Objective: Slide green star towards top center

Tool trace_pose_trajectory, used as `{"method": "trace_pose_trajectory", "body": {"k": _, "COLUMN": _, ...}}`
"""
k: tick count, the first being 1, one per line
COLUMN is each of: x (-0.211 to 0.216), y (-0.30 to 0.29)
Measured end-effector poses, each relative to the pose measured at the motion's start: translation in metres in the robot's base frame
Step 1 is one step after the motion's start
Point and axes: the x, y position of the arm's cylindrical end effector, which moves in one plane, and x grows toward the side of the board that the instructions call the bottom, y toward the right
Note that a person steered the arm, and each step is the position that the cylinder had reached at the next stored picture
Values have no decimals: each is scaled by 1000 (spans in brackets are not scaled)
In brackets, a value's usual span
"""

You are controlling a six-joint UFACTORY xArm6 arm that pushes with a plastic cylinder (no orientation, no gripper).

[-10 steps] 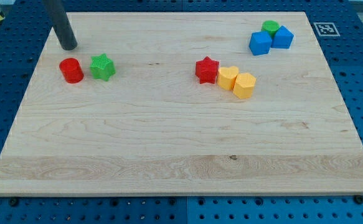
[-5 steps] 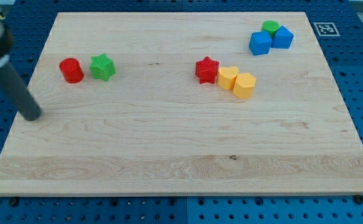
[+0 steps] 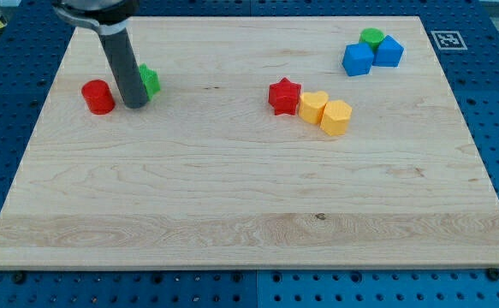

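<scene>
The green star (image 3: 150,80) sits on the wooden board (image 3: 249,188) at the upper left, mostly hidden behind my rod. My tip (image 3: 134,104) rests on the board at the star's lower left edge, between it and the red cylinder (image 3: 98,97), which stands just left of the tip. Whether the tip touches the star cannot be told.
A red star (image 3: 284,95) lies near the middle, touching two yellow blocks (image 3: 314,107) (image 3: 335,117) to its right. At the top right, a blue cube and a blue triangular block sit with a green cylinder (image 3: 371,37) behind them.
My tip moved from the board's left edge, right and up, to the green star's lower left side. The star appears slightly shifted up and right. The other blocks have not moved.
</scene>
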Motion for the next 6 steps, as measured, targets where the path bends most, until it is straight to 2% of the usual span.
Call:
{"method": "trace_pose_trajectory", "body": {"k": 3, "x": -77, "y": 1}}
{"method": "trace_pose_trajectory", "body": {"k": 6, "x": -84, "y": 130}}
